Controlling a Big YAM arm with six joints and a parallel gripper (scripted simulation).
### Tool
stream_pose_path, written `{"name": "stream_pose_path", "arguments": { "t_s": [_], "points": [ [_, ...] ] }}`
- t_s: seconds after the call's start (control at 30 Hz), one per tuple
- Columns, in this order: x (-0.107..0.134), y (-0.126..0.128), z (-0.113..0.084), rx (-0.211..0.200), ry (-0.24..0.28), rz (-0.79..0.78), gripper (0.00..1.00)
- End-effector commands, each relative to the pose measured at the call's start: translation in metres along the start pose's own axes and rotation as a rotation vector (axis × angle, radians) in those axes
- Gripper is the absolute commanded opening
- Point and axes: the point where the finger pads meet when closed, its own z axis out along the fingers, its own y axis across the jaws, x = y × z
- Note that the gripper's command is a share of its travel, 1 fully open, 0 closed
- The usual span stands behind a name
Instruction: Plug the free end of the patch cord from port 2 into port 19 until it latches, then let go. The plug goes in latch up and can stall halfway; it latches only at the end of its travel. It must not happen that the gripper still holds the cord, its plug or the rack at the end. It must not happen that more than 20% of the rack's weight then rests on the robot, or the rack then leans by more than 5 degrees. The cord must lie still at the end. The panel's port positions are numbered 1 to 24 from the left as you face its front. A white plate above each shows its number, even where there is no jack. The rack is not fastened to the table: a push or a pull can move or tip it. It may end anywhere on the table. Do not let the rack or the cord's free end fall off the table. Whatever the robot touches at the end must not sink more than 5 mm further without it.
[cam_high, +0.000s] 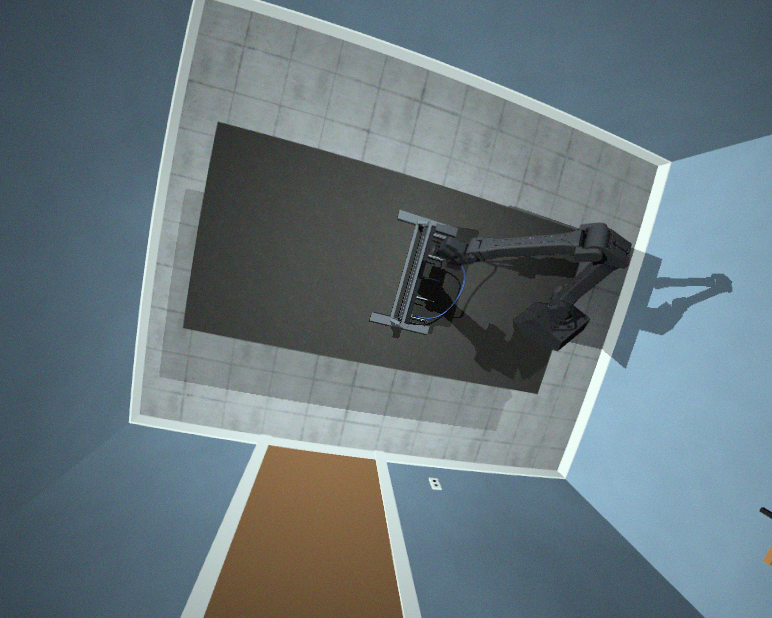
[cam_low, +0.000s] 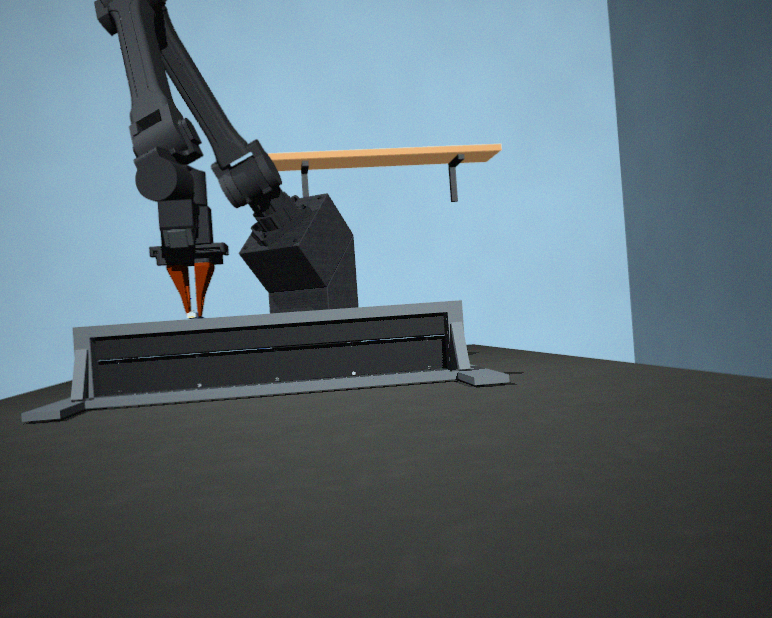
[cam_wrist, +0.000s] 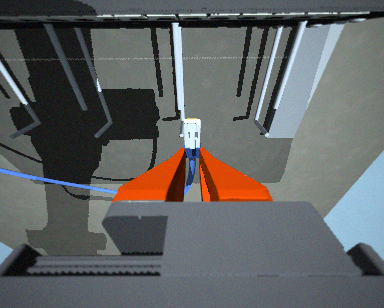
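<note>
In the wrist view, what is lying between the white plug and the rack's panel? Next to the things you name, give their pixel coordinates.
Between the plug (cam_wrist: 192, 131) and the panel (cam_wrist: 115, 19), the wrist view shows a pale metal rod (cam_wrist: 177, 65) reaching from the panel almost to the plug.

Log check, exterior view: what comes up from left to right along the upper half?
Pincer → robot's base → wooden shelf's right-hand bracket → dark blue wall.
</note>
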Motion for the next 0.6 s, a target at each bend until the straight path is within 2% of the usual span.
{"name": "stream_pose_path", "arguments": {
  "t_s": [0.0,0.57],
  "points": [
    [-0.017,-0.008,0.000,0.007,-0.017,-0.001,0.00],
    [-0.039,-0.009,0.018,0.009,-0.031,0.004,0.00]
  ]
}}
